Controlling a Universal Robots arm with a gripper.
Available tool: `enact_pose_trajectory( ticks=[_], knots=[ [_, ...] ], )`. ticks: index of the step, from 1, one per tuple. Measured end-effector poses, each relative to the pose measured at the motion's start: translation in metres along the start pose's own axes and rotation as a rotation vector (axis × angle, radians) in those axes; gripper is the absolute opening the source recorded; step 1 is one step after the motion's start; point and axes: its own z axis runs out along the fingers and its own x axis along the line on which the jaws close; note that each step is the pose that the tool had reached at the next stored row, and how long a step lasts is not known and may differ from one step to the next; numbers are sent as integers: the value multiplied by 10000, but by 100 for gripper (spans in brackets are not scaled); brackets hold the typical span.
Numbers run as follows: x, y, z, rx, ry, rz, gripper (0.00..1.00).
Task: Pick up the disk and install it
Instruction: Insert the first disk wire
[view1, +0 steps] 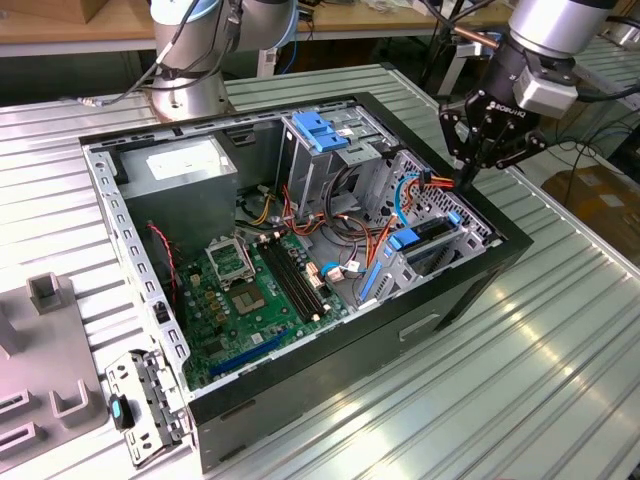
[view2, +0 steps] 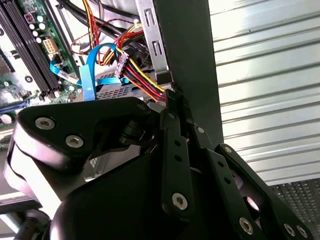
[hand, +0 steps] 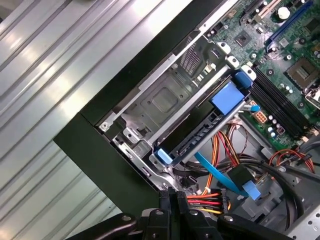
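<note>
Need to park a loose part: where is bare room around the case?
Bare ribbed table lies beyond the case's black wall, exterior view's right. Crowded: cables by the drive cage; grey fixture and bracket on that view's left.

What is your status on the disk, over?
Claw shut, at the case edge beside the drive cage. Disk sits in the cage, blue rails showing. Power cables close to claw tips.

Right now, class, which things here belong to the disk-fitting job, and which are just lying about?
Job: gripper, shut; disk, sitting in its bay; computer case.
Lying about: metal bracket and grey tray, both on the table.
</note>
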Motion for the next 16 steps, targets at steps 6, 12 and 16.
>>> enact_pose_trajectory(
  ticks=[6, 12, 16],
  knots=[
    [-42, 43, 2, -4, -2, 162, 16],
    [-54, 53, 5, -18, -13, 825, 16],
    [-82, 83, 7, -19, -15, 898, 16]
  ],
)
